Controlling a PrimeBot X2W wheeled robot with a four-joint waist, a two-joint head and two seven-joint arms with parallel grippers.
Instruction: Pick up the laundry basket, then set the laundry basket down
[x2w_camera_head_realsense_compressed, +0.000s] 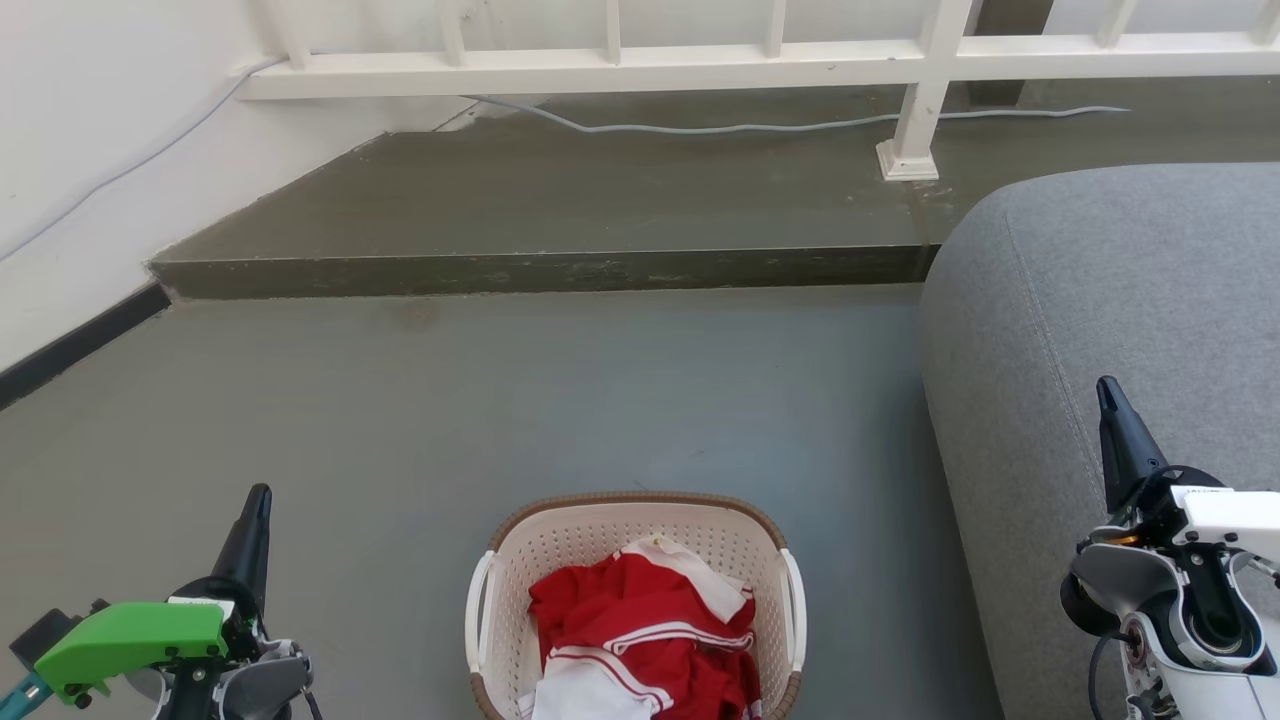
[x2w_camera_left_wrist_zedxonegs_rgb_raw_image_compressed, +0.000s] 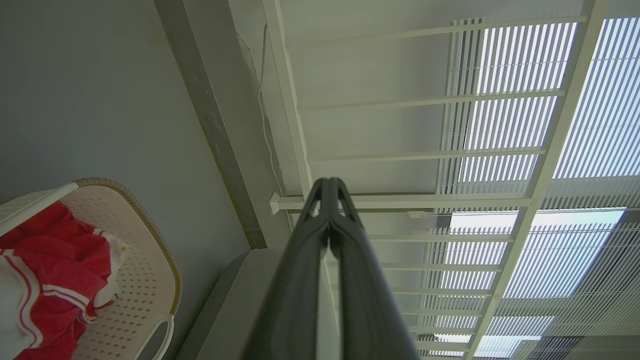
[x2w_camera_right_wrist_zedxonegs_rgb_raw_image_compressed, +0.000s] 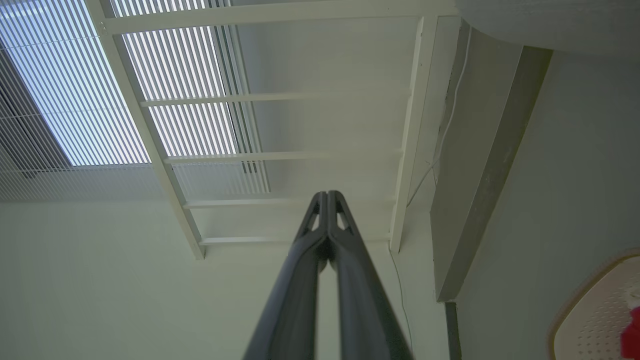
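Grey concrete floor (x2w_camera_head_realsense_compressed: 600, 400) is being occupied by the laundry basket (x2w_camera_head_realsense_compressed: 600, 535), with red-and-white clothes (x2w_camera_head_realsense_compressed: 640, 620) inside and its handles facing sideways. Left of it, seemingly nearer, the left gripper (x2w_camera_head_realsense_compressed: 255, 520) is being held with fingers pressed together. Right of it, the right gripper (x2w_camera_head_realsense_compressed: 1110, 400) is being held likewise. Beyond it, a white railing (x2w_camera_head_realsense_compressed: 600, 70) is being seen. No writing is being shown.

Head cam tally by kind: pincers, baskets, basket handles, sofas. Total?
Pincers: 2 (left pincer, right pincer)
Basket: 1
Basket handles: 2 (left handle, right handle)
Sofa: 1
Total: 6
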